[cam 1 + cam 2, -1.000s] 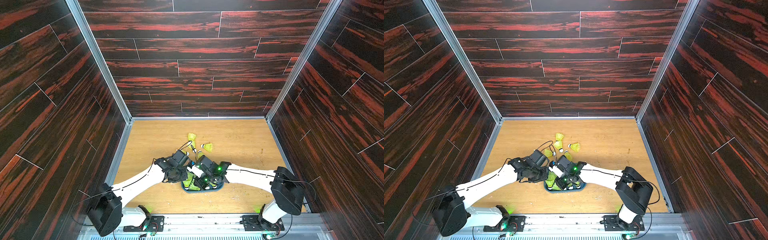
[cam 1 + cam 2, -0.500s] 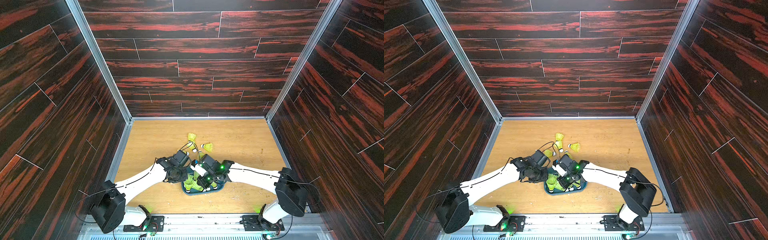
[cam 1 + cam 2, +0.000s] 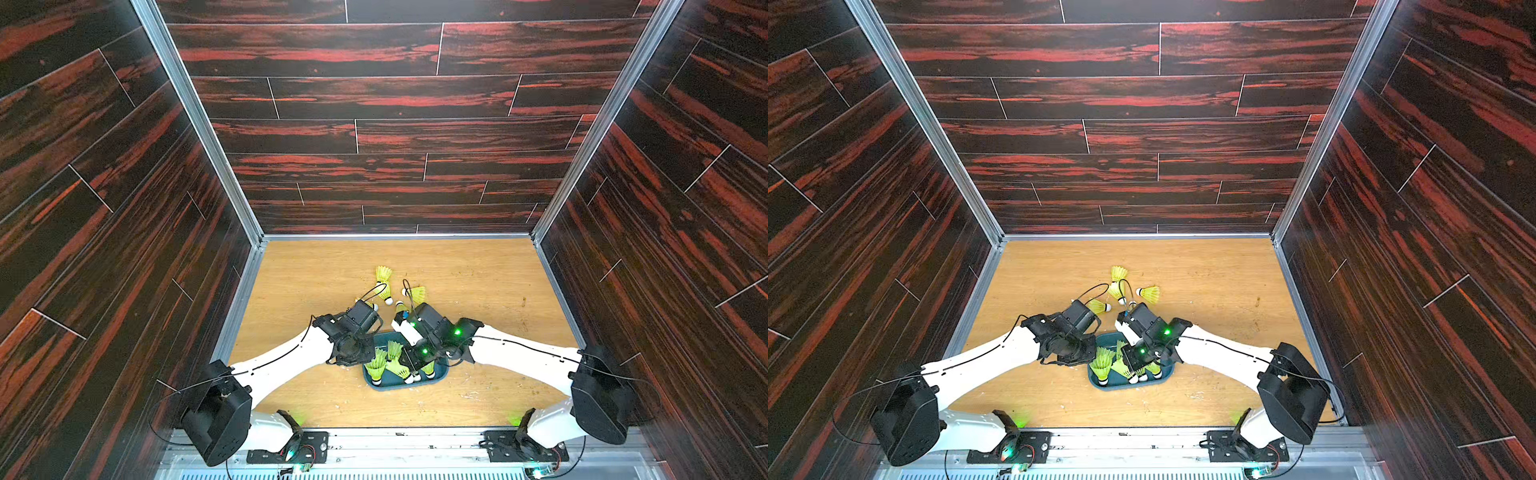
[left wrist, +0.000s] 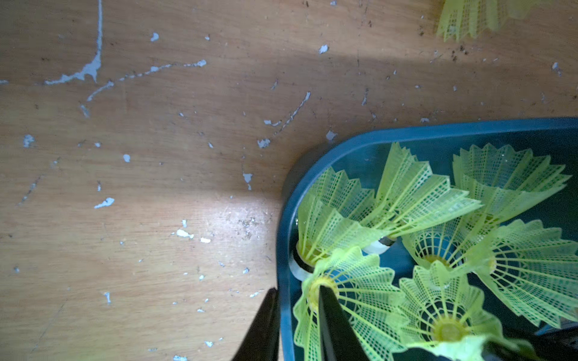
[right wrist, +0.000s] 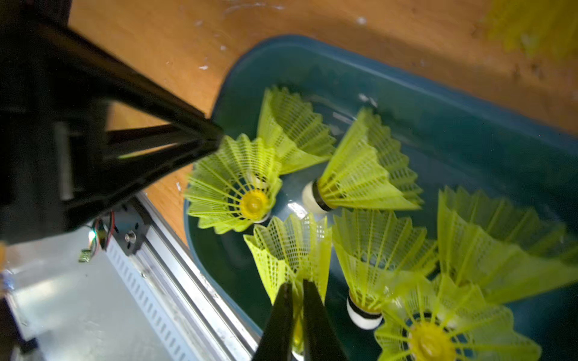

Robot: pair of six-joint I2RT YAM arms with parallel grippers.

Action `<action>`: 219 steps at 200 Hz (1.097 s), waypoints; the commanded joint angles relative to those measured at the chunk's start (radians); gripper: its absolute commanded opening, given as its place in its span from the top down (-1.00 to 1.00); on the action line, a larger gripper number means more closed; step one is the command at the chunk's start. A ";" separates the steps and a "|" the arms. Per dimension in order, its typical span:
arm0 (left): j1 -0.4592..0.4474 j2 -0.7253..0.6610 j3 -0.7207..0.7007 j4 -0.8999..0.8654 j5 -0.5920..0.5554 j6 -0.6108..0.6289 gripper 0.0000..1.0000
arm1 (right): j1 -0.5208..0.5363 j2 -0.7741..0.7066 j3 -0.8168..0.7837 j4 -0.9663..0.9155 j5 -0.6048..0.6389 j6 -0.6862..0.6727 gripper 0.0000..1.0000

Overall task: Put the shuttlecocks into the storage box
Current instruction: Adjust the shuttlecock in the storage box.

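The teal storage box [image 3: 415,383] [image 3: 1121,384] sits near the table's front and holds several neon yellow-green shuttlecocks [image 3: 377,365] [image 4: 416,193] [image 5: 359,175]. My left gripper [image 4: 297,293] [image 3: 371,360] is shut across the box's left wall [image 4: 283,225]. One finger is outside the wall and one is inside a standing shuttlecock [image 4: 356,300], whose skirt it also pinches. Over the box, my right gripper [image 5: 295,286] [image 3: 1134,365] is shut on the skirt of another shuttlecock [image 5: 292,250]. Several shuttlecocks [image 3: 383,275] [image 3: 1149,293] lie loose behind the box.
The wooden table [image 3: 478,282] is scuffed with white flecks [image 4: 93,67]. Dark panelled walls close it in on three sides. A metal rail [image 5: 175,259] runs along the front edge, close to the box. The two wrists stand close together above the box.
My right gripper has closed the last bit onto the shuttlecock's skirt and shifted a little over the box. The left gripper has stayed clamped on the box's wall.
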 commanded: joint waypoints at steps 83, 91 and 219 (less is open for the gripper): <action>0.004 -0.060 -0.020 0.033 0.012 -0.037 0.48 | -0.011 -0.101 -0.114 0.170 0.025 0.325 0.77; 0.004 -0.070 -0.024 0.042 0.014 -0.043 0.48 | -0.011 -0.105 -0.117 0.176 0.026 0.333 0.77; 0.013 -0.153 -0.058 0.045 0.022 -0.070 0.47 | -0.005 -0.083 -0.162 0.222 -0.014 0.397 0.10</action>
